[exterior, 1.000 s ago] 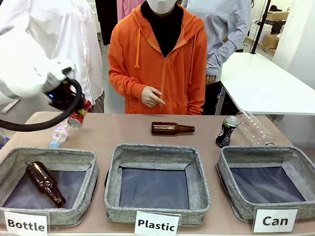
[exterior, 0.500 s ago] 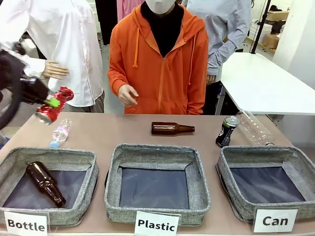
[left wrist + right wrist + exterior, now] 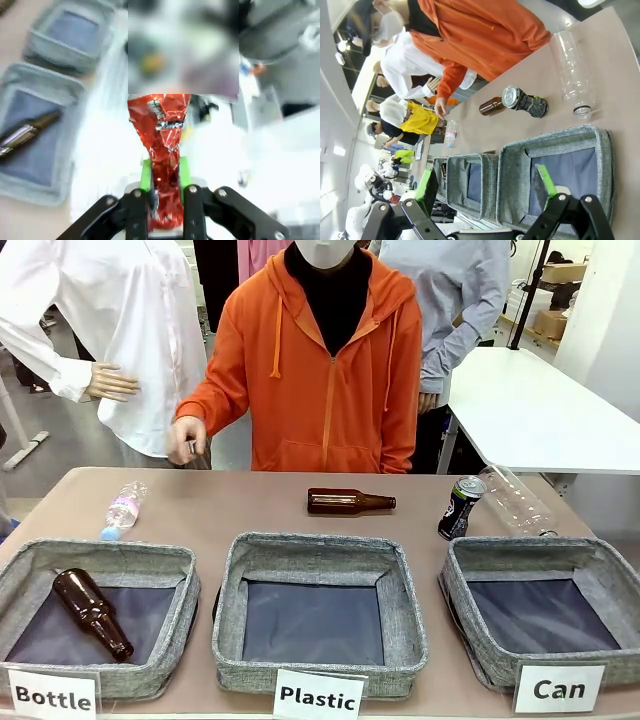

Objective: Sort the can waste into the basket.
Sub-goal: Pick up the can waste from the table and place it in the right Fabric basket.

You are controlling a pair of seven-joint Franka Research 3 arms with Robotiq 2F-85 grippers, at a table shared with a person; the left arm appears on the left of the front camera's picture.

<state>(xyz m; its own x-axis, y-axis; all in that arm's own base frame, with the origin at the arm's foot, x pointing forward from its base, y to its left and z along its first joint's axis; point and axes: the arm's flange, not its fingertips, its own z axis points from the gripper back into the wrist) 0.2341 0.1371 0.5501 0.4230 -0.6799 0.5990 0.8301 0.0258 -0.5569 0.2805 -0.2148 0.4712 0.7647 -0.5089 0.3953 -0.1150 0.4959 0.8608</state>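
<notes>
Left pincer [image 3: 164,174]: pinching the red can [image 3: 160,120], with a green pad on either side of its crumpled body. The can's lower end shows between the fingers.
Red can's place: in that grip, off the desk [image 3: 230,510]. The left wrist view is smeared, so where it hangs over the desk cannot be told.
Right pincer [image 3: 485,184]: spread wide, looking down over the row of baskets from their near side.
Black-and-blue can [image 3: 460,507]: stands with a slight lean at the far right of the desk, just beyond the far rim of the Can basket [image 3: 470,552] and outside it.
Can basket: the right one of three at the near edge. Its right wall is cut off by the picture edge.
Clear bottle [image 3: 517,500]: lies just right of the black-and-blue can. Whether the two touch is hard to make out.
Brown bottle [image 3: 347,502]: lies on its side at the middle of the desk, far of the baskets. In the right wrist view the can covers its neck.
Second brown bottle [image 3: 90,612]: lies in the Bottle basket [image 3: 100,552] at the left. That basket's left wall is cut off.
Plastic basket [image 3: 320,545]: in the middle of the row.
Small clear bottle [image 3: 122,510]: lies on the desk at the far left.
Person's hand [image 3: 187,438]: above the far left edge of the desk, fingers curled. Whether it holds anything is unclear.
</notes>
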